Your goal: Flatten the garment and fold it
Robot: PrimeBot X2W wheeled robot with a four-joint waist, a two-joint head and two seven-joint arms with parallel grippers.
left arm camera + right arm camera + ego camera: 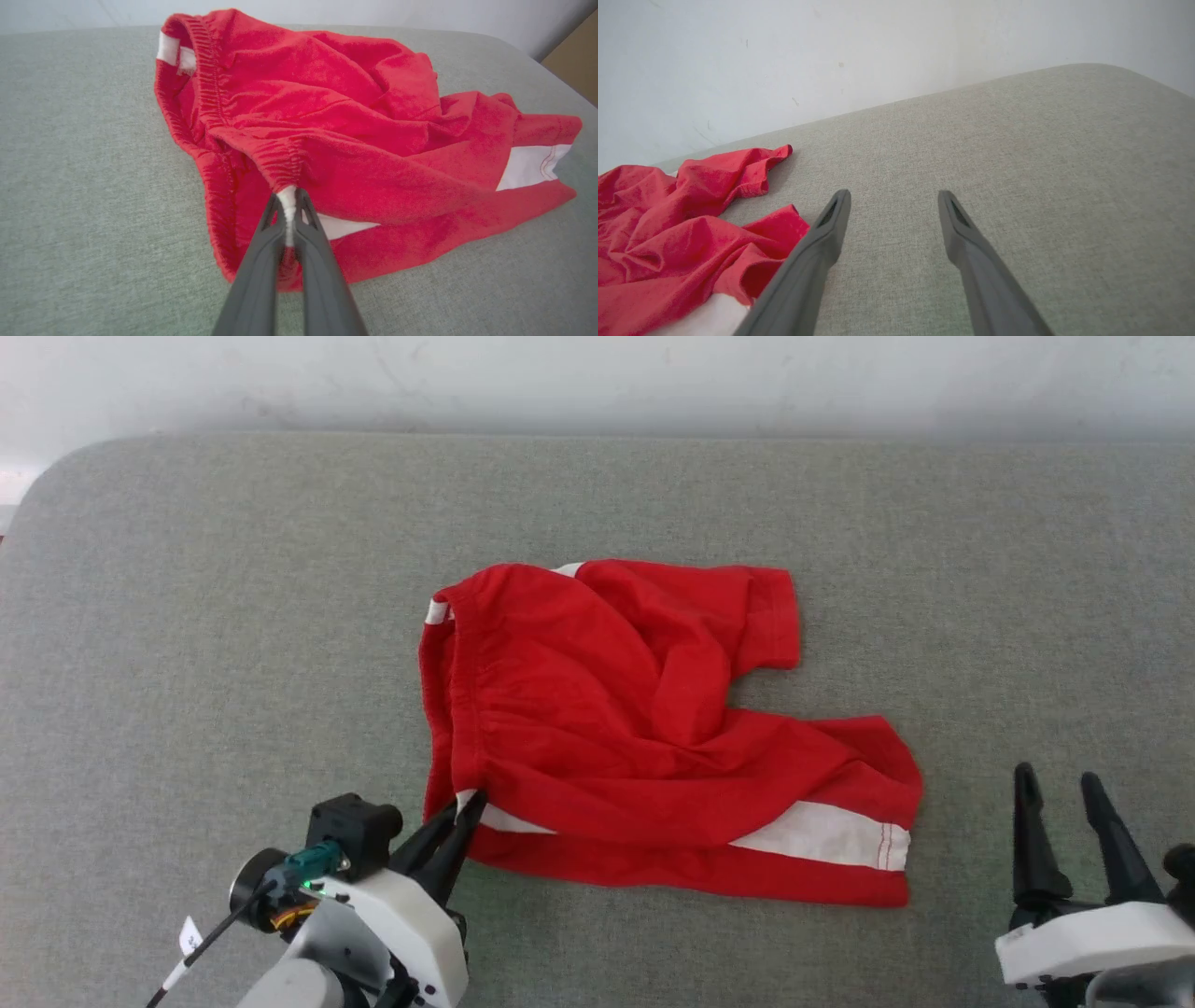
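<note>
Bright, even, diffuse light throughout, with soft faint shadows, no glare, sharp focus, and mild wide-angle stretching at the wrist views' edges.

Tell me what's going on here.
A robot is handling a pair of red shorts that lie crumpled on a grey table. Its left claw is shut on the near end of the waistband. Its right claw stands open beside the shorts, holding nothing. No folding is done yet.
</note>
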